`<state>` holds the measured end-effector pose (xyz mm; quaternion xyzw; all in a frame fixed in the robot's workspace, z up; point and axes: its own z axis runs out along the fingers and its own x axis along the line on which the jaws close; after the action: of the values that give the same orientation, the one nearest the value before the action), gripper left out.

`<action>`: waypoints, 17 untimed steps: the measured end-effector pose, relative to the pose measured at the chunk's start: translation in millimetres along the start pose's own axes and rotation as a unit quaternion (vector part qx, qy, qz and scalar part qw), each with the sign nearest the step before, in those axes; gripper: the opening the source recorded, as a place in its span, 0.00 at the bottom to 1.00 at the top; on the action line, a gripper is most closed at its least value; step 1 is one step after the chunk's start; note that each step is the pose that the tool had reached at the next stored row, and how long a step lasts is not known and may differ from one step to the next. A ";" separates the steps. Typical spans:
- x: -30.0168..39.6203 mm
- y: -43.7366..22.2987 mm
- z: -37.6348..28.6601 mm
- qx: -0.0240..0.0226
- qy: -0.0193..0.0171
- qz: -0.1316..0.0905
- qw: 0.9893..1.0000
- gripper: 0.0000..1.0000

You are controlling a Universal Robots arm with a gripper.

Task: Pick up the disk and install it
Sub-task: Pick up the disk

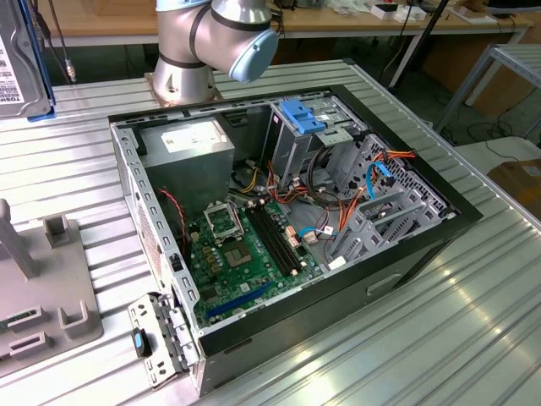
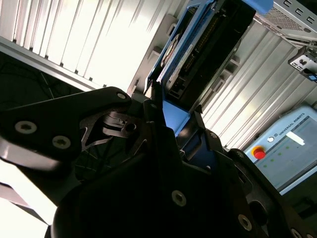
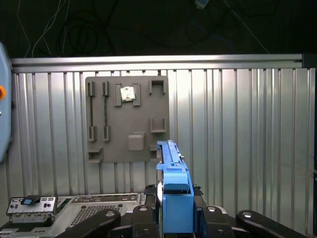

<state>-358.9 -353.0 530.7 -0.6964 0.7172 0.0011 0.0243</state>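
Observation:
The disk (image 1: 17, 61), grey with a white label and a blue rail frame, hangs on edge above the table at the exterior view's far left. In the first wrist view its blue rail (image 3: 172, 191) stands between the black fingers of my gripper (image 3: 174, 194). In the second wrist view the disk (image 2: 200, 47) reaches away from the gripper (image 2: 176, 113), whose fingers (image 2: 154, 106) clamp the blue frame. The gripper is shut on the disk.
An open computer case (image 1: 127, 156) lies on the ribbed metal table, with a blue-topped drive cage (image 1: 300, 118), a grey power supply box (image 1: 186, 145) and a green motherboard (image 1: 245, 254) inside. A grey fixture plate (image 1: 42, 288) (image 3: 126, 119) lies nearby. The arm's base (image 1: 182, 72) stands behind the case.

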 end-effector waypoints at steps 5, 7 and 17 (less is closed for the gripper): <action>0.0 -0.8 0.0 0.000 0.000 0.000 1.000 0.37; 0.0 -1.0 0.0 0.000 0.000 0.000 1.000 0.37; -0.4 -14.8 0.5 0.000 0.000 0.000 1.000 0.37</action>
<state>-344.0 -353.0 530.7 -0.6964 0.7172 0.0011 0.0243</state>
